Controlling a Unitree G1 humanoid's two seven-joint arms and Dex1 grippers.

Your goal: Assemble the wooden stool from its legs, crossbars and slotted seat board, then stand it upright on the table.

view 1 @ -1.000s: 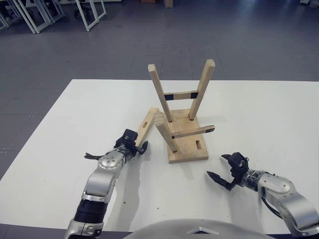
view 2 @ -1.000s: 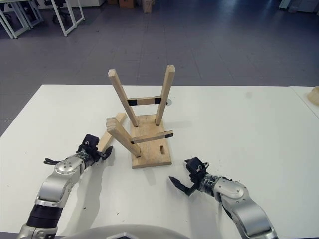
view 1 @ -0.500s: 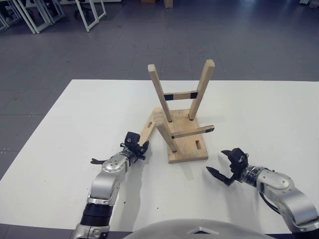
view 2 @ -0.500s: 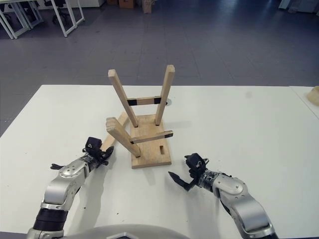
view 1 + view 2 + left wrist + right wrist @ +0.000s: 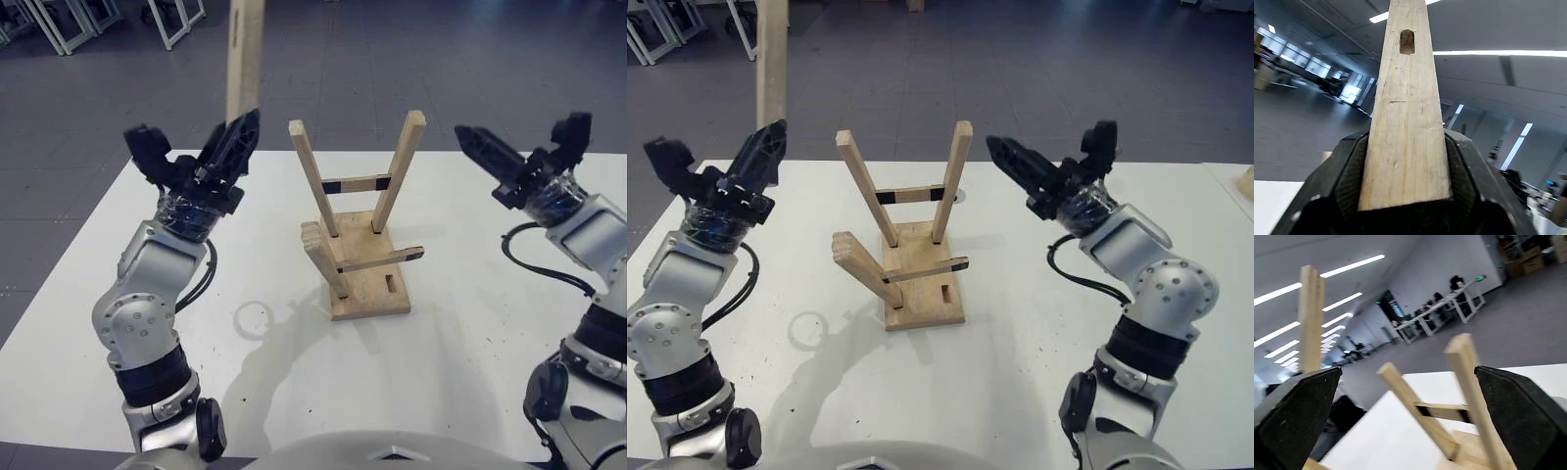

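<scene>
The seat board (image 5: 364,287) lies flat on the white table (image 5: 490,323). Two legs (image 5: 397,171) rise from its far side, joined by a crossbar (image 5: 355,186). A third leg (image 5: 326,258) leans at the near left corner, with a second crossbar (image 5: 380,259) sticking out to the right. My left gripper (image 5: 238,132) is raised over the table's left side, shut on the fourth leg (image 5: 244,54), which points straight up. The left wrist view has that leg (image 5: 1406,122) clamped between the pads. My right gripper (image 5: 524,137) hangs open and empty, high to the right of the stool.
A faint ring-shaped shadow (image 5: 253,315) lies on the table left of the seat board. A free slot (image 5: 390,284) shows in the board's near right corner. White table frames (image 5: 59,24) stand far back on the grey floor.
Both arms rose from the tabletop. The left gripper picked the loose leg up from beside the seat board and turned it upright. The right gripper lifted, still open.
</scene>
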